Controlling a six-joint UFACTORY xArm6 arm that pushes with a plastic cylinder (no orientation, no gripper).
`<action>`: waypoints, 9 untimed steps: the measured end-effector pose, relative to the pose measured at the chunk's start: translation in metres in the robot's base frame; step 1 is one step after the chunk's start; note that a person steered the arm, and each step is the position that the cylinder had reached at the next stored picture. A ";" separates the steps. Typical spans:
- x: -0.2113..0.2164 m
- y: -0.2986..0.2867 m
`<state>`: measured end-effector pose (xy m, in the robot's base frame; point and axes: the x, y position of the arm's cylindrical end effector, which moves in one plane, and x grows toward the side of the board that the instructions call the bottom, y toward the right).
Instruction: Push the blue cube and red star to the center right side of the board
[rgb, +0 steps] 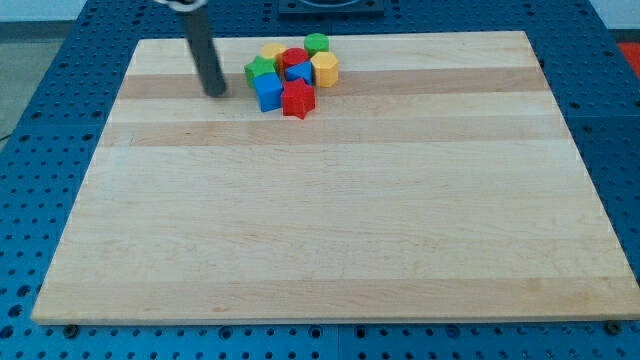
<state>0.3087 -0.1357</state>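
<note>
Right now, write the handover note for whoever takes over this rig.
My tip rests on the board, just to the view's left of the block cluster, touching no block.
The blue cube and red star sit at the cluster's lower edge, near the view's top centre, packed against the green star and other blocks.
Done: nothing.
Left: push both to the centre right side.
</note>
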 end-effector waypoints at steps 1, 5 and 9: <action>0.014 0.045; 0.094 0.245; 0.066 0.144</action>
<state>0.3742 0.0084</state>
